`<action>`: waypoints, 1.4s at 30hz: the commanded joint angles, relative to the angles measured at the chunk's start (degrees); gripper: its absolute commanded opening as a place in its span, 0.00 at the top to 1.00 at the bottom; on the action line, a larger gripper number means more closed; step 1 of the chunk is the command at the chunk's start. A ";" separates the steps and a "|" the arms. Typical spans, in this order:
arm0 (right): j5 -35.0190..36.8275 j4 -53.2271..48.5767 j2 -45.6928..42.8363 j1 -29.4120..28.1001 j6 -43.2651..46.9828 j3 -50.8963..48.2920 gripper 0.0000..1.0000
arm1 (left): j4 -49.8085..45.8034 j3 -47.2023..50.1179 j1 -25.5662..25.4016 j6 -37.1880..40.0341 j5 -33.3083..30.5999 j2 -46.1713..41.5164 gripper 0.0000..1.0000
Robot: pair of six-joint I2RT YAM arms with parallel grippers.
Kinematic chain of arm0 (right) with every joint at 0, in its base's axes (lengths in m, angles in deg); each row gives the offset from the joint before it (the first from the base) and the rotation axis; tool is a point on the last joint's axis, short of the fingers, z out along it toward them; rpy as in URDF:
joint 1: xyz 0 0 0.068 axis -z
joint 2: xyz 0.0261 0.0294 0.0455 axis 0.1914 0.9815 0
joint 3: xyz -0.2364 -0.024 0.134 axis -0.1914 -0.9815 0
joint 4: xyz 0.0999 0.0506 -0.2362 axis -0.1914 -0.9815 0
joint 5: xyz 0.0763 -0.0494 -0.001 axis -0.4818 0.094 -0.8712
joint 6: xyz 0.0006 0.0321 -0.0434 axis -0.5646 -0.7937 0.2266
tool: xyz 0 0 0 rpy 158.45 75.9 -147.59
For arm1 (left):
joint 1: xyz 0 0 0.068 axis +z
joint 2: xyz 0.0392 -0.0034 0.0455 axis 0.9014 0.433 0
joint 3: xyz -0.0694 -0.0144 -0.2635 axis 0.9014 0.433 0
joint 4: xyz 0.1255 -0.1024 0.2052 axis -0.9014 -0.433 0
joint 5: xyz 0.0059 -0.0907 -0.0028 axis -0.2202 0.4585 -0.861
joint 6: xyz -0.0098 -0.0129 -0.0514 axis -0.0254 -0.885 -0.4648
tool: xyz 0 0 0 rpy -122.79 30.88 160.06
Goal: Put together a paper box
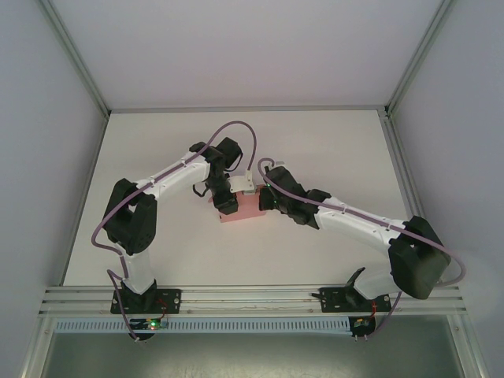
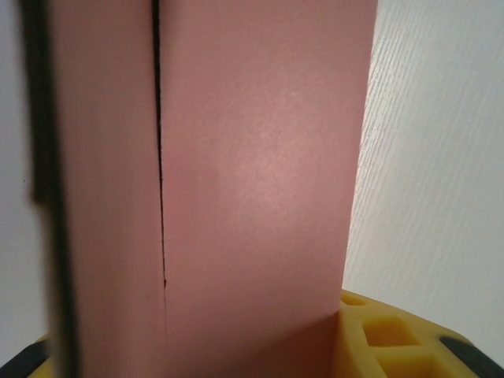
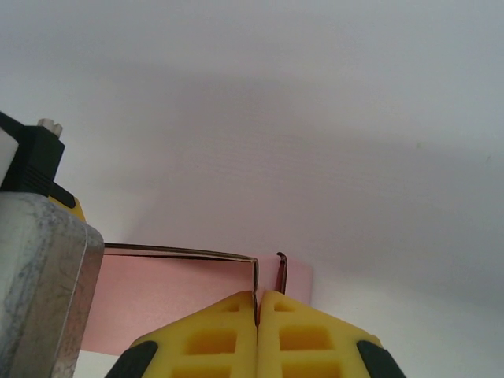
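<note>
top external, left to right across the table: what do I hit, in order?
left arm's elbow → left gripper → paper box → right gripper → right arm's elbow

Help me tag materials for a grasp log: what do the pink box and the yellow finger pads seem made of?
The paper box: thin card, it seems, matte pink with a faint grain; its edges show as hairlines. On the right gripper, the pads: yellow moulded plastic or rubber, likely, matte, with square recesses.

Matt pink paper box [image 2: 260,157], faintly grained white table [image 2: 441,157]
</note>
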 commanded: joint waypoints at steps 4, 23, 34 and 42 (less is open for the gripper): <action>-1.48 4.09 -0.80 -2.58 12.11 -6.00 1.00 | 2.78 -1.74 -0.88 1.32 3.08 1.34 0.64; 8.26 11.04 -0.82 -6.27 15.79 -9.95 1.00 | 5.74 -3.56 -0.88 -4.40 2.11 -2.38 0.36; 11.84 9.31 0.66 -6.75 13.30 -8.38 1.00 | 12.13 3.40 -0.51 -12.28 -7.16 -14.98 0.22; 11.29 8.06 3.41 -6.45 12.38 -4.93 1.00 | 20.59 17.18 0.70 -23.73 -13.60 -29.83 0.17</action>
